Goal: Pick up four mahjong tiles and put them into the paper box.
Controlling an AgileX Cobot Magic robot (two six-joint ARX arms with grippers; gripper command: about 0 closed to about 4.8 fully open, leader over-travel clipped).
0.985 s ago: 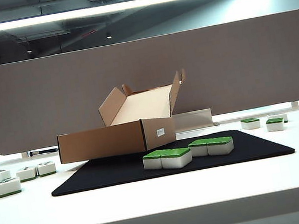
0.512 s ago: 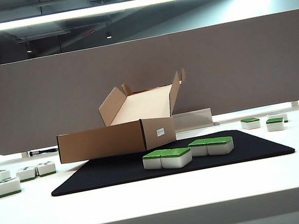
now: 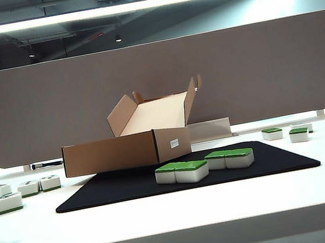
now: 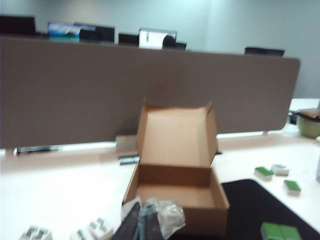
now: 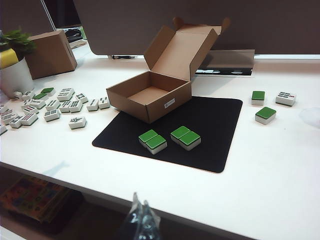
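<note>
Two pairs of green-topped mahjong tiles (image 3: 182,172) (image 5: 153,139) lie side by side on the black mat, the second pair (image 3: 229,158) (image 5: 185,137) just beside the first. The open paper box (image 3: 127,151) (image 5: 131,103) (image 4: 207,220) stands behind them on the mat's far corner, lid flap upright, inside bare. Neither arm shows in the exterior view. My left gripper (image 4: 142,226) is shut and empty, raised high, well short of the box. My right gripper (image 5: 141,220) is shut and empty, off the table's near edge, well short of the tiles.
The black mat (image 3: 277,163) lies mid-table. White-faced tiles (image 3: 5,202) (image 5: 60,105) are scattered to the left, and a few more tiles (image 3: 299,134) (image 5: 265,114) lie to the right. A closed cardboard box (image 5: 50,52) and a plant pot (image 5: 15,77) stand far left. A partition (image 3: 254,67) backs the table.
</note>
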